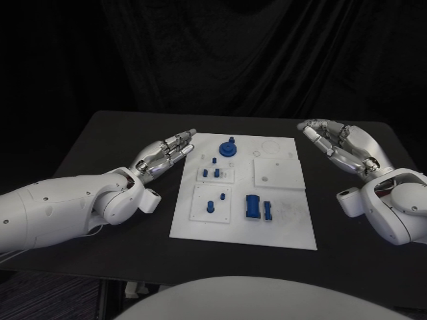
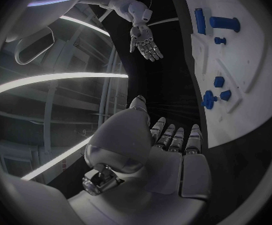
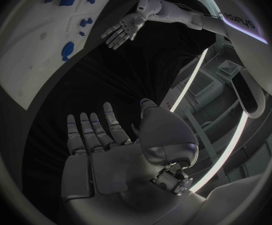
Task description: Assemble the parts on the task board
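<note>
On the black table (image 1: 108,133), the white board (image 1: 244,220) lies between two idle hands. The left hand (image 1: 163,156) hovers just beside the board's left edge, fingers (image 2: 173,137) stretched out and close together, holding nothing. The right hand (image 1: 343,148) hangs well off the right edge, fingers (image 3: 92,130) straight and slightly fanned, also holding nothing. Blue parts sit on the board: a round knob (image 1: 229,147) at the far end, small pegs (image 1: 213,173) mid-board, and a cylinder (image 1: 253,207) near the front. Their finer shapes are hard to make out.
</note>
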Robot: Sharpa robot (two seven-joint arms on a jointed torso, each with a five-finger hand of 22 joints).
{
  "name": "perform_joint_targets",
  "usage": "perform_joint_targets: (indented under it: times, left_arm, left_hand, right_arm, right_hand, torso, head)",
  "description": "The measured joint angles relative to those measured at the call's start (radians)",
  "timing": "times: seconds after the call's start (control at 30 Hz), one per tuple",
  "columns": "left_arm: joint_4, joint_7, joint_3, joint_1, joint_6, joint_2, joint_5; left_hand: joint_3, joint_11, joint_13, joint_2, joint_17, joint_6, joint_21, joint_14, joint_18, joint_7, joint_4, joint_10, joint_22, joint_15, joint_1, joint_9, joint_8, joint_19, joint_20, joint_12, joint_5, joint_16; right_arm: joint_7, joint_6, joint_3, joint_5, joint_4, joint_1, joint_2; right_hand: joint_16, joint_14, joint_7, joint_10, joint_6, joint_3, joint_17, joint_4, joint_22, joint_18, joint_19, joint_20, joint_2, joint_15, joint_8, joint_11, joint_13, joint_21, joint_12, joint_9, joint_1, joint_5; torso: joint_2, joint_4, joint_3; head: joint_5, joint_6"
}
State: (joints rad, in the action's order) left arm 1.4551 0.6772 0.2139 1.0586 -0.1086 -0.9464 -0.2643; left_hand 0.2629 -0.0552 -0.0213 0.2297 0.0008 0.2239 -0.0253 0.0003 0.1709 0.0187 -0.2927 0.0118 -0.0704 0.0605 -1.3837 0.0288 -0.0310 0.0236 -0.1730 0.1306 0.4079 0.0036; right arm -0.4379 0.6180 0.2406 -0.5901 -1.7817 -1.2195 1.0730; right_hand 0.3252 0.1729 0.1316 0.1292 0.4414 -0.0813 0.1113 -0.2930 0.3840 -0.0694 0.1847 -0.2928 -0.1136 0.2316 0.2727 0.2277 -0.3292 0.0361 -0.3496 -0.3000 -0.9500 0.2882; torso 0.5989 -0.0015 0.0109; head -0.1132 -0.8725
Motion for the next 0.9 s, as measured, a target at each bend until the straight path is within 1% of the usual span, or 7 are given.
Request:
perform_joint_targets:
  times: [0.13, 0.33, 0.47, 0.73, 0.8, 0.83, 0.9]
  left_arm:
    - [0.013, 0.0, 0.0, 0.0, -0.034, -0.004, -0.007]
    - [0.003, 0.001, 0.0, 0.0, -0.072, 0.016, -0.013]
    - [-0.015, 0.001, 0.0, 0.0, -0.087, 0.044, -0.015]
    - [-0.036, 0.001, 0.0, 0.0, -0.1, 0.068, -0.017]
    - [-0.037, -0.001, 0.0, 0.0, -0.1, 0.069, -0.017]
    - [-0.037, -0.002, 0.0, 0.0, -0.1, 0.069, -0.017]
    - [-0.035, -0.005, -0.003, 0.0, -0.102, 0.068, -0.016]
  left_hand:
    - [0.02, 0.018, 0.003, -0.005, 0.0, -0.031, 0.0, 0.0, 0.0, -0.093, 0.0, -0.01, 0.003, 0.0, 0.014, -0.003, 0.003, 0.0, 0.0, -0.023, -0.03, 0.0]
    - [0.066, 0.039, 0.009, -0.026, 0.0, -0.076, 0.004, -0.003, 0.0, -0.169, 0.0, -0.014, 0.009, -0.003, 0.103, -0.007, 0.004, -0.001, -0.001, -0.067, -0.182, 0.0]
    - [0.07, 0.056, 0.013, -0.034, 0.0, -0.084, 0.004, 0.0, 0.0, -0.18, -0.001, -0.015, 0.012, -0.007, 0.137, -0.007, 0.008, -0.005, -0.006, -0.089, -0.245, 0.0]
    - [0.061, 0.056, 0.014, -0.037, 0.0, -0.082, 0.004, 0.0, 0.0, -0.177, 0.004, -0.015, 0.014, -0.007, 0.139, -0.007, 0.008, -0.005, -0.031, -0.096, -0.216, 0.0]
    - [0.044, 0.056, 0.015, -0.043, 0.001, -0.087, 0.008, 0.0, 0.0, -0.17, 0.017, -0.015, 0.023, -0.007, 0.184, -0.01, 0.009, -0.006, -0.031, -0.102, -0.215, 0.0]
    - [0.033, 0.056, 0.016, -0.05, 0.001, -0.093, 0.011, 0.0, 0.0, -0.164, 0.028, -0.015, 0.029, -0.015, 0.231, -0.013, 0.014, -0.009, -0.023, -0.108, -0.223, 0.0]
    - [0.01, 0.055, 0.017, -0.064, 0.001, -0.104, 0.011, -0.001, -0.002, -0.152, 0.051, -0.015, 0.041, -0.028, 0.323, -0.017, 0.016, -0.014, -0.006, -0.112, -0.238, 0.0]
  right_arm:
    - [-0.084, -0.054, 0.004, 0.077, 0.031, -0.001, -0.022]
    - [-0.175, -0.124, 0.006, 0.144, 0.067, 0.003, -0.042]
    - [-0.209, -0.153, 0.008, 0.166, 0.082, 0.011, -0.042]
    - [-0.238, -0.188, 0.008, 0.19, 0.108, 0.019, -0.049]
    - [-0.238, -0.189, 0.009, 0.19, 0.108, 0.02, -0.049]
    - [-0.238, -0.189, 0.009, 0.191, 0.108, 0.02, -0.05]
    - [-0.237, -0.188, 0.001, 0.193, 0.111, 0.022, -0.056]
  right_hand:
    - [-0.161, -0.129, -0.115, -0.093, -0.202, -0.061, -0.07, 0.001, -0.198, 0.0, -0.118, -0.003, -0.011, 0.0, -0.157, -0.059, 0.156, -0.015, 0.134, 0.162, -0.011, -0.05]
    - [-0.232, -0.162, -0.211, -0.123, -0.299, -0.132, -0.094, 0.001, -0.27, 0.0, -0.142, -0.005, -0.034, -0.026, -0.24, -0.108, 0.259, -0.019, 0.215, 0.249, -0.048, -0.057]
    - [-0.241, -0.164, -0.213, -0.124, -0.301, -0.147, -0.095, -0.001, -0.282, 0.0, -0.143, -0.004, -0.043, -0.028, -0.245, -0.108, 0.274, -0.019, 0.221, 0.258, -0.06, -0.057]
    - [-0.241, -0.164, -0.202, -0.124, -0.29, -0.161, -0.095, 0.002, -0.285, 0.0, -0.143, -0.004, -0.051, -0.028, -0.246, -0.108, 0.285, -0.019, 0.221, 0.263, -0.068, -0.056]
    - [-0.309, -0.172, -0.143, -0.129, -0.333, -0.09, -0.108, 0.087, -0.366, 0.053, -0.177, 0.083, -0.015, -0.087, -0.267, -0.143, 0.32, -0.033, 0.259, 0.293, 0.207, -0.124]
    - [-0.318, -0.172, -0.135, -0.129, -0.35, -0.061, -0.109, 0.123, -0.376, 0.062, -0.182, 0.118, 0.006, -0.112, -0.269, -0.195, 0.325, -0.033, 0.313, 0.297, 0.337, -0.152]
    - [-0.322, -0.173, -0.133, -0.13, -0.423, -0.017, -0.11, 0.167, -0.382, 0.062, -0.184, 0.167, 0.069, -0.161, -0.269, -0.22, 0.328, -0.033, 0.342, 0.298, 0.507, -0.19]
  torso:
    - [-0.015, -0.0075, -0.0052]
    - [-0.031, -0.0176, -0.0123]
    - [-0.037, -0.0173, -0.0155]
    - [-0.039, -0.0151, -0.0236]
    - [-0.04, -0.0144, -0.024]
    - [-0.04, -0.0144, -0.0239]
    - [-0.04, -0.0145, -0.0238]
  head:
    - [-0.011, 0.0]
    - [0.004, 0.0]
    - [0.01, 0.0]
    - [0.009, 0.0]
    - [0.01, 0.0]
    - [0.01, 0.0]
    - [0.01, 0.004]
